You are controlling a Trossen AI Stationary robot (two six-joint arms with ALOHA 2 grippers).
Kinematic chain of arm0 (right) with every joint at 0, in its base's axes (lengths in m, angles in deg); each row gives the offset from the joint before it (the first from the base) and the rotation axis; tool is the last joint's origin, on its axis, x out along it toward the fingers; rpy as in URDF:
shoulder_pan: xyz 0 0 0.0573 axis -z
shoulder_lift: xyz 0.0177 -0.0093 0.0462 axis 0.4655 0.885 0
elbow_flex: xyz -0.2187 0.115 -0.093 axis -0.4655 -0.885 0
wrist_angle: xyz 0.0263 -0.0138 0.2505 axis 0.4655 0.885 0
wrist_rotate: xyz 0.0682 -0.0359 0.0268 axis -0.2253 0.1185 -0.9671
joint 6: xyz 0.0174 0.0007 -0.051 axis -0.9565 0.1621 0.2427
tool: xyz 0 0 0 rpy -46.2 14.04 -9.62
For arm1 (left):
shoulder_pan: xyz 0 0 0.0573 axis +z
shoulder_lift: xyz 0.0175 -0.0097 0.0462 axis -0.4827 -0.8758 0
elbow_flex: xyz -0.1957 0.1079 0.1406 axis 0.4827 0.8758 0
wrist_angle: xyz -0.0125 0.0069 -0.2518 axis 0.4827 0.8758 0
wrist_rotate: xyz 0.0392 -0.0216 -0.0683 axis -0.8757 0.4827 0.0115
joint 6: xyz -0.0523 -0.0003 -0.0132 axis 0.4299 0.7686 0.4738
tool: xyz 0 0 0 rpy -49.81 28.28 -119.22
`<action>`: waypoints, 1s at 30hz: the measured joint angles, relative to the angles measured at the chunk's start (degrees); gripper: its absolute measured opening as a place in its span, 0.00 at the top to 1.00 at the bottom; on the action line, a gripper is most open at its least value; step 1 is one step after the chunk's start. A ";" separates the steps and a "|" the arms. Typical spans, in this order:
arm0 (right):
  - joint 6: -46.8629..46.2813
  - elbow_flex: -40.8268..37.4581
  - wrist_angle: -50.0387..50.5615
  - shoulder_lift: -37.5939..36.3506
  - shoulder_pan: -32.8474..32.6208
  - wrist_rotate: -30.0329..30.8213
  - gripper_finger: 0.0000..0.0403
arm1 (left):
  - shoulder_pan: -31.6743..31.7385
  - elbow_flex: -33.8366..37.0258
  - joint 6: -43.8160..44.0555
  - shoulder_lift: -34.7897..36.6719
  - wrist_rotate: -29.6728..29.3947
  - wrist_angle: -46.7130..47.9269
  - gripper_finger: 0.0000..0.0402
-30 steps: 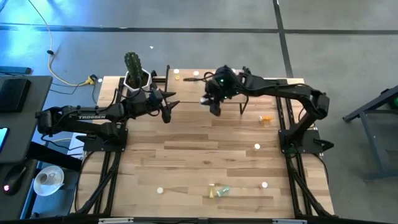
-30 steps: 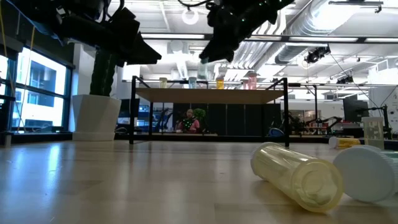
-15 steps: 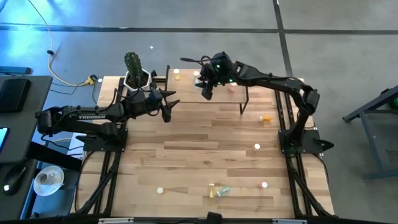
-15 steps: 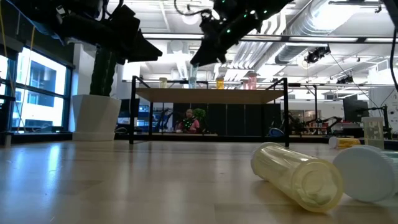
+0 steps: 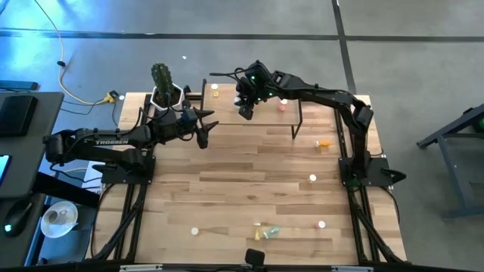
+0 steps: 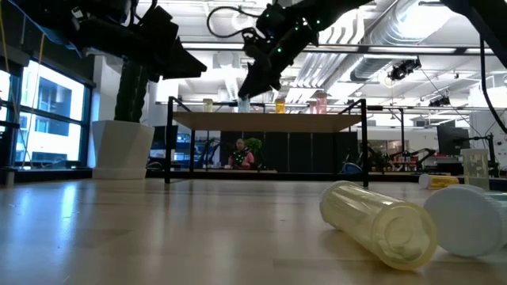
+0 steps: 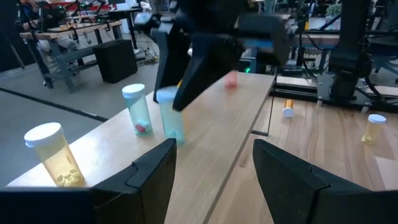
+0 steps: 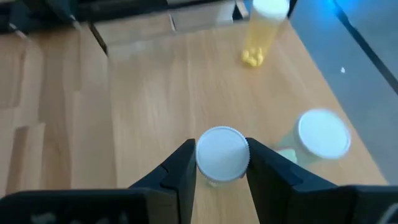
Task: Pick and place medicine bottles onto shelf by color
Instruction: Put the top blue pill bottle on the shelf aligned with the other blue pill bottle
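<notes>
The shelf point(image 5: 265, 119) stands at the table's far side. My right gripper point(image 5: 246, 112) hangs over its left part, shut on a pale green medicine bottle point(image 7: 171, 121) with a white cap point(image 8: 222, 154). Beside it a like bottle point(image 7: 138, 109) stands on its base on the shelf board, with a yellow bottle point(image 7: 53, 155) farther along. A pink bottle point(image 5: 282, 104) stands toward the shelf's right. My left gripper point(image 5: 204, 130) hovers open, with nothing between its fingers, just off the shelf's left near corner. My right gripper pinches the bottle between its two fingers just under the white cap point(image 8: 222, 154), one finger on each side. The fingers point(image 6: 257, 79) slant down from the table's right. The bottle stays upright; whether its base point(image 7: 175, 139) rests on the shelf board, I cannot tell.
A white cactus pot point(image 5: 162, 91) stands left of the shelf. Loose bottles lie on the table: an orange one point(image 5: 324, 143) at the right, others near the front edge point(image 5: 266, 232). In the low view a yellow bottle point(image 6: 380, 226) lies close by.
My right gripper has carried the bottle toward the table's far edge and to the left, from over the shelf's near edge to above its left part beside the other pale bottle, tipping further downward. It has stayed shut on the upright bottle.
</notes>
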 joint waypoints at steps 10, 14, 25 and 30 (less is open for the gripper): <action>-0.49 -0.02 1.06 0.14 0.00 0.60 0.73 | 0.00 0.00 0.00 0.00 0.00 0.07 0.50; -0.50 -0.02 1.17 0.14 -0.02 0.58 0.73 | 0.00 0.00 0.00 0.00 0.00 0.07 0.49; -0.51 -0.09 1.81 0.28 -0.04 2.58 0.63 | 0.00 0.00 0.00 0.00 0.00 0.07 0.49; -0.51 -0.04 1.66 -0.08 -0.04 2.75 0.60 | 0.01 0.00 0.00 0.00 0.00 0.07 0.49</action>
